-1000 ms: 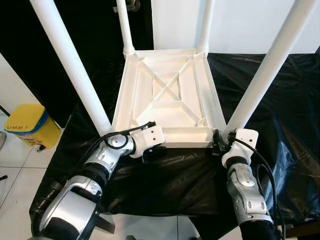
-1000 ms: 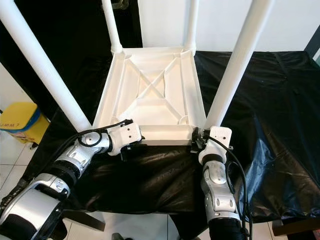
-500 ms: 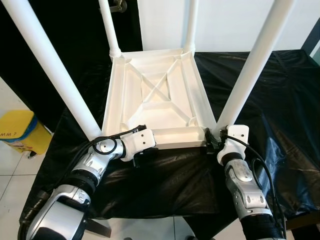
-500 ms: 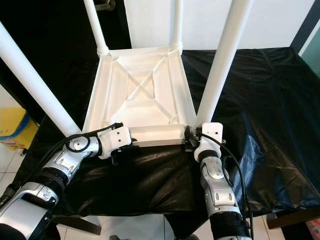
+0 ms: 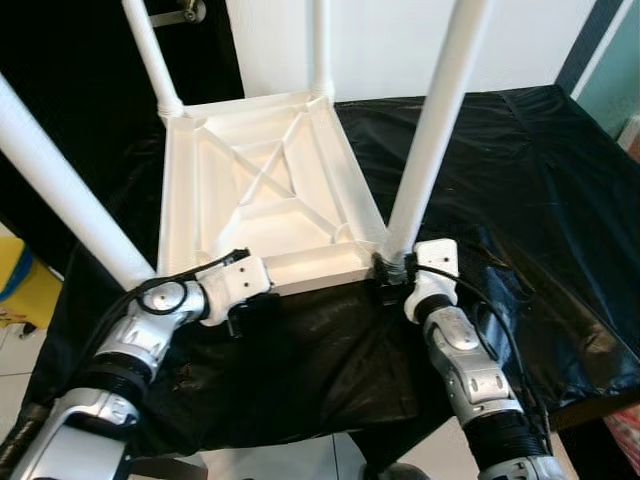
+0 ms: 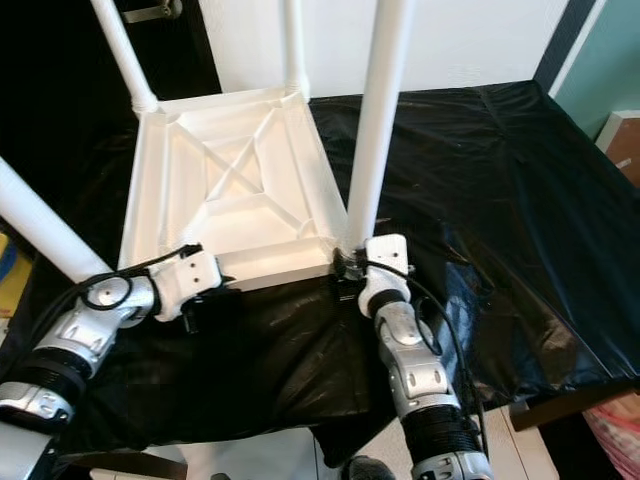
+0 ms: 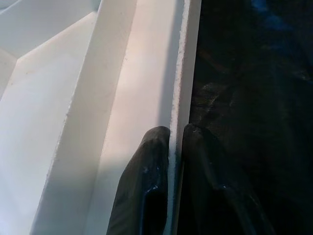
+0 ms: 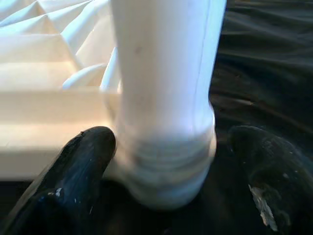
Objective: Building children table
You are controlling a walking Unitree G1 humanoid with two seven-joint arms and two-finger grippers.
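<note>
Here, a white plastic children's table (image 5: 265, 190) lies upside down on a black plastic sheet (image 5: 500, 190), its four white tubular legs pointing up. The left gripper (image 7: 175, 142) is clamped on the thin rim of the table's near edge, one finger on each side. The right gripper (image 8: 166, 161) straddles the base of the near right leg (image 5: 432, 120) at the table's corner, fingers spread and not pressing it.

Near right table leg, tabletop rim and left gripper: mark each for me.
near right table leg (image 5: 432, 120), left eye view, mid-shaft.
tabletop rim (image 7: 182, 93), left wrist view, thin front edge.
left gripper (image 7: 175, 147), left wrist view, between fingertips.
</note>
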